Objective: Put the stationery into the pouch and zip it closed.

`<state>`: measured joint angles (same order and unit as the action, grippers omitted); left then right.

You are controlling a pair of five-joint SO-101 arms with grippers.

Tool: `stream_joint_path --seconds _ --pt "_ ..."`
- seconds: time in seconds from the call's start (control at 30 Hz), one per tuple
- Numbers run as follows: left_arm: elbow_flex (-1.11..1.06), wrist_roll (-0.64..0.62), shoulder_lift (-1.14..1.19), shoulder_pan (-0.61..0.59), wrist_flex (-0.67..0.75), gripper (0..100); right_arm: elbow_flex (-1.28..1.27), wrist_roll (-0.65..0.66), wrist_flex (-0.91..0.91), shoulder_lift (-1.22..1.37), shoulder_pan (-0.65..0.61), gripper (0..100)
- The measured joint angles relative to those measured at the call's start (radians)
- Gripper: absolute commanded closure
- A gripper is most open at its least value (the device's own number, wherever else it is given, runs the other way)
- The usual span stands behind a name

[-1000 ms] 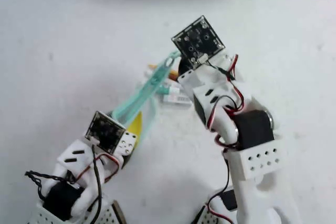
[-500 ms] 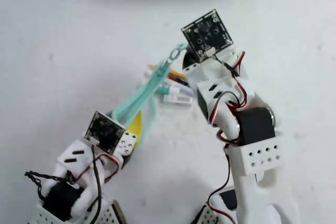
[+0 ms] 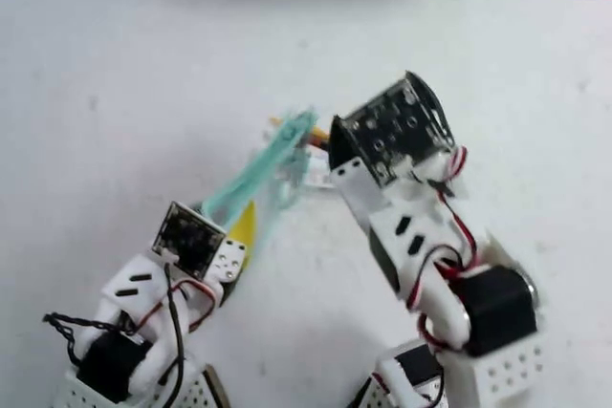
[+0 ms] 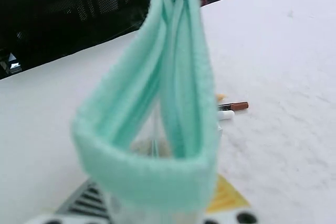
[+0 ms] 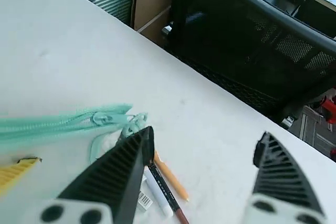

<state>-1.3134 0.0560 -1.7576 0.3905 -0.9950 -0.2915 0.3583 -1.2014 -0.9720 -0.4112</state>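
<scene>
- Biggest worry: the pens [image 5: 163, 182] are lying out on the table [image 3: 115, 74], just beside the far end of the pouch [image 3: 258, 183]. None of them can be made out inside it. If the zip gets run now, the pouch probably ends up closed and empty.
- The right gripper [image 5: 206, 135] has its fingers spread wide with nothing between them. One fingertip sits right next to the zipper pull [image 5: 134, 121] and its little loop. A sloppy close there could snag the loop, or catch a pen along with the pull.
- Those open fingers also hang low over the pens, so a sideways nudge could roll them away from the pouch mouth.
- The left gripper [image 3: 246, 225] is pinching the near end of the pouch and holding it up off the table, with the rest stretching out toward the middle.
- It's held at one end only, so a hard tug on the pull from the other side could drag the fabric out of that pinch.
- In the left wrist view the pouch [image 4: 181, 103] looks gaped open along the zip. The mouth is narrow and floppy though, so a pen could easily hit the rim instead of going in.
- Pose-wise, the left arm is low at the near-left side, angled up toward the centre. The right arm comes in from the near-right side, wrist tipped down over the pens and the pouch's far tip.
</scene>
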Motion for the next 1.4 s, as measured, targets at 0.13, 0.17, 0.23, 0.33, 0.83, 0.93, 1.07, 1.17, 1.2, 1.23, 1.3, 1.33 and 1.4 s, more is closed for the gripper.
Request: stream_joint_path --seconds 0.13,0.17,0.23,0.33,0.83,0.93,1.07,1.17,1.2,1.23,1.3,1.33,1.4 --pt "0.000 0.000 0.000 -0.040 0.000 98 -0.005 0.000 -0.006 -0.011 0.068 71.5" --pt "0.000 -0.002 0.000 -0.044 0.000 98 -0.012 0.000 -0.006 -0.008 0.080 71.5" --pt "0.000 -0.003 0.000 -0.048 0.000 98 -0.026 0.000 -0.006 0.020 0.107 72.4" --pt "0.000 -0.015 0.000 -0.069 0.000 98 -0.035 0.000 -0.006 0.109 0.161 80.0" --pt "-0.043 -0.107 -0.002 -0.161 0.055 98 -0.040 -0.002 0.037 0.480 0.236 98.6" --pt "-0.043 -0.106 -0.002 -0.158 0.057 98 -0.040 -0.002 0.086 0.509 0.236 93.3" --pt "-0.043 -0.106 -0.002 -0.158 0.057 97 -0.040 -0.035 0.140 0.565 0.235 86.4" --pt "-0.043 -0.106 -0.002 -0.158 0.057 97 -0.068 -0.089 0.189 0.626 0.235 98.1" --pt "-0.043 -0.106 -0.002 -0.158 0.057 97 -0.086 -0.095 0.212 0.649 0.235 98.6" --pt "-0.043 -0.106 -0.002 -0.158 0.057 97 -0.107 -0.098 0.245 0.674 0.235 96.1" --pt "-0.043 -0.106 -0.002 -0.158 0.057 97 -0.157 -0.100 0.313 0.713 0.235 92.8" --pt "-0.043 -0.106 -0.002 -0.158 0.057 96 -0.178 -0.104 0.341 0.729 0.235 92.1" --pt "-0.043 -0.106 -0.002 -0.158 0.057 92 -0.215 -0.106 0.390 0.755 0.235 92.3"
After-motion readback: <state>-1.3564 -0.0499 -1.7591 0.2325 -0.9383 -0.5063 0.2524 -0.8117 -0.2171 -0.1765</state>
